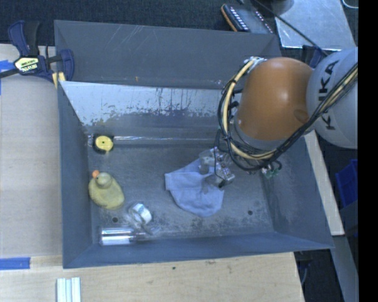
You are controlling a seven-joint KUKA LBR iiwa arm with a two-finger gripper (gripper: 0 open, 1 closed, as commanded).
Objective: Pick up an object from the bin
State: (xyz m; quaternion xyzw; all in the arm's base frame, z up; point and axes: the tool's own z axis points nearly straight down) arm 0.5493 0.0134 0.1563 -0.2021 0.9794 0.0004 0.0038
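Plainly, the grey bin (pixel 145 55) took up most of the camera view, its sloped walls running down to a flat, scuffed floor. The arm (pixel 340 99) came in over the right rim, white at the upper link, with a rounded orange cover (pixel 271 96) at its wrist and looped cables (pixel 230 106) wrapped round the cover's left side. Below the cover, right of the floor's middle, lay a crumpled pale blue cloth (pixel 192 190), spread flat with one corner pointing left. The gripper (pixel 219 172) hung down at the cloth's upper right edge, touching or just above the fabric; which one could not be told, nor whether the gripper was spread or pressed together, nor whether any cloth was caught in it. Well apart, by the left wall, sat a yellow toy (pixel 105 192) with a small orange top. Along the front wall, at the left, lay a clear tube (pixel 116 236) on its side, and just above its right end rested a clear crumpled lump (pixel 139 214). In the back left corner, near the toy, was a small yellow disc (pixel 103 144) with a dark centre.
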